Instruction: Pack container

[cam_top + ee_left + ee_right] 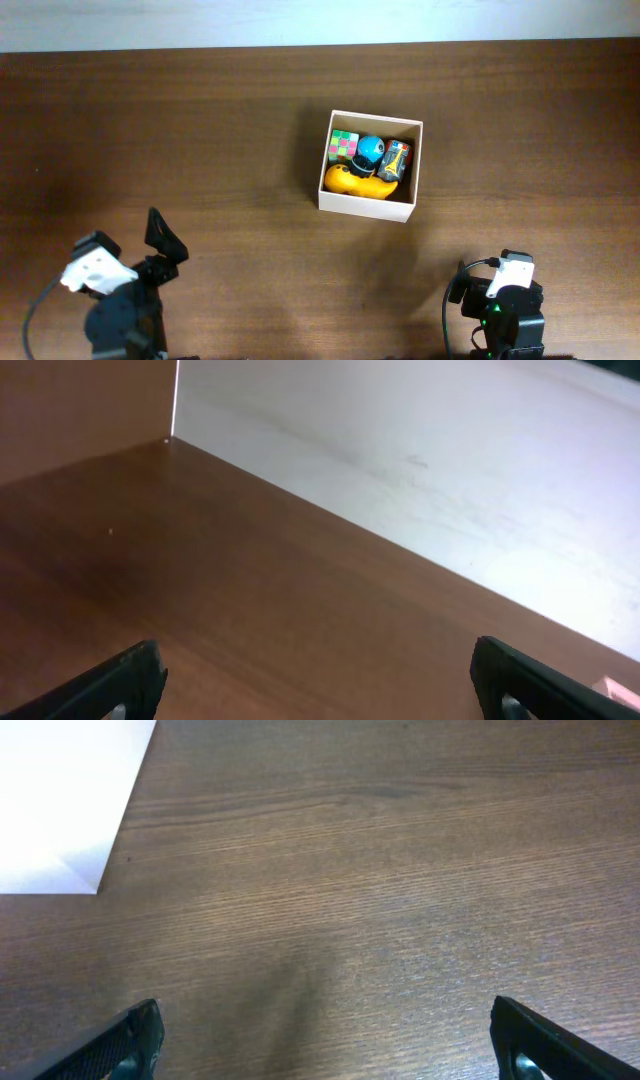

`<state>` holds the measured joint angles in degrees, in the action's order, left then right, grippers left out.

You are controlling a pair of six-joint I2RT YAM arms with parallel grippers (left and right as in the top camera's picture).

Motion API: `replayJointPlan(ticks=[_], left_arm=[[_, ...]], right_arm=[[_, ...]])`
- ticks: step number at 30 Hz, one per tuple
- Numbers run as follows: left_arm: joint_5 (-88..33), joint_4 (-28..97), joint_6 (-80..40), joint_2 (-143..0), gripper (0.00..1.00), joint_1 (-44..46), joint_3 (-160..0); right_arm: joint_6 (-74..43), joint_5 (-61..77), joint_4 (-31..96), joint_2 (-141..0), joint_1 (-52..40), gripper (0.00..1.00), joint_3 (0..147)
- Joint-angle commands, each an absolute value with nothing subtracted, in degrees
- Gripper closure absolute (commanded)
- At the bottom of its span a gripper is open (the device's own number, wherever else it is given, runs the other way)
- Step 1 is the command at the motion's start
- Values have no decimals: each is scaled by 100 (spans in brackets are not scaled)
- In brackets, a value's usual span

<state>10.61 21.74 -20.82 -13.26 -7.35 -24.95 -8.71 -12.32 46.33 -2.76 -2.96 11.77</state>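
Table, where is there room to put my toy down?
The table is bare left of the container, right of it, and in front of it, between the left hand and the right hand. It is crowded only inside the container: a yellow duck, a colourful cube and a blue ball nearly fill it.

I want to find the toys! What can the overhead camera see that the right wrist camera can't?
Only overhead: the toys in the box, like a yellow duck and a colourful cube, plus the left arm. Only right wrist: the right gripper close up, open and empty. Both: the brown table and a bit of white, which in the wrist view is likely the box's outside.
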Motion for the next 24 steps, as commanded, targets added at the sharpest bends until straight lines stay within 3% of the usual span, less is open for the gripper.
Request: replayJointPlan(ticks=[1,6,24], left_arm=[[991,2193,-2134,-753,1,-690,-2091],[991,2316,-2134,-19,1,-679,-1503],[1035,3124,-2134,-60,1,134,-1319]], right_arm=[[-838,-1221,4630,-209,-250,1,1144],[-838,-1221,4630,-209,-250,1,1144],[-838,-1221,4630,-209,-250,1,1144]])
